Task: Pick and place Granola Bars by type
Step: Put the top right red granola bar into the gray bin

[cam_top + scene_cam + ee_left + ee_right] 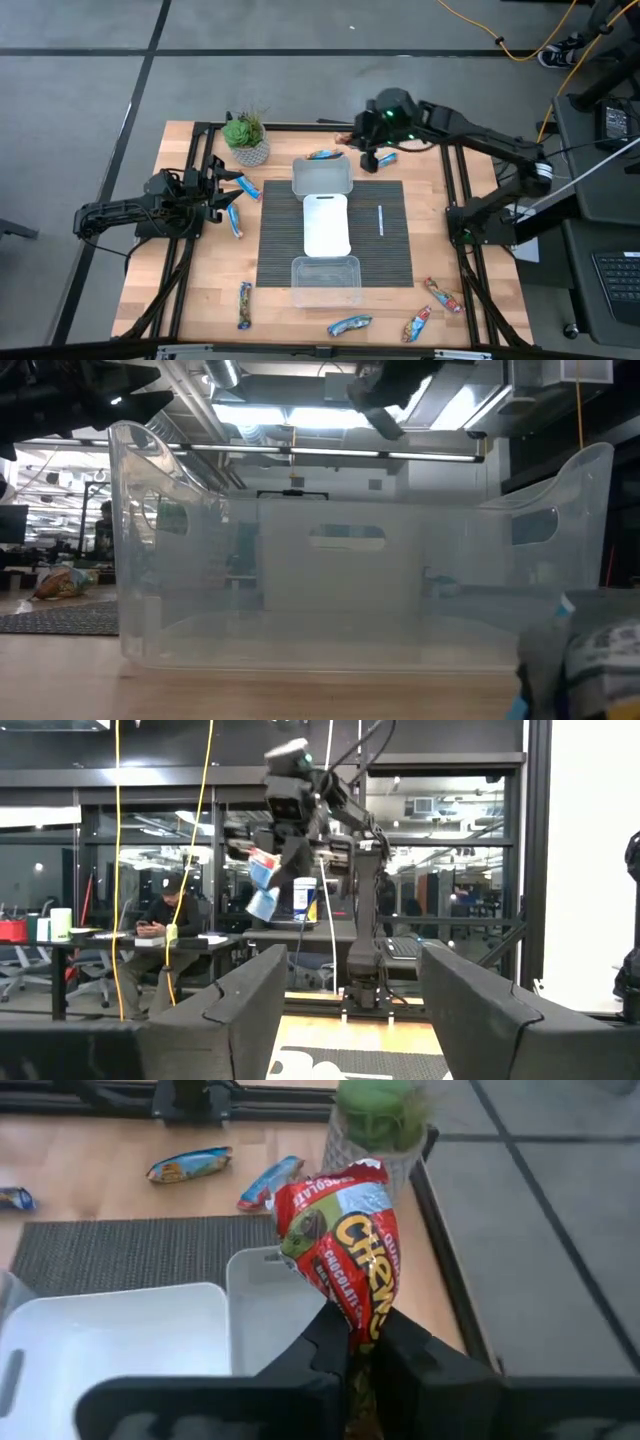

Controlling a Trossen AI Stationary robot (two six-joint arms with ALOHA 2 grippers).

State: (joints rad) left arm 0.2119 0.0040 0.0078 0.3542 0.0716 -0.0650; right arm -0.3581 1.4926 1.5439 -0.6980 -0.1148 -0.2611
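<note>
The right tool (358, 1342) clenches a red bar (345, 1245) above the far tub (322, 177), seemingly near its edge, while the left tool (222, 190), released, waits over the desk (205, 300).

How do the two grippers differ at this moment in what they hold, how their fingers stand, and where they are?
The right gripper is shut on a red-wrapped granola bar, raised near the far clear plastic tub; the left gripper is open and empty. The right is beside the black ribbed mat's far edge; the left waits at the table's left side. Both are dark two-finger grippers.
</note>
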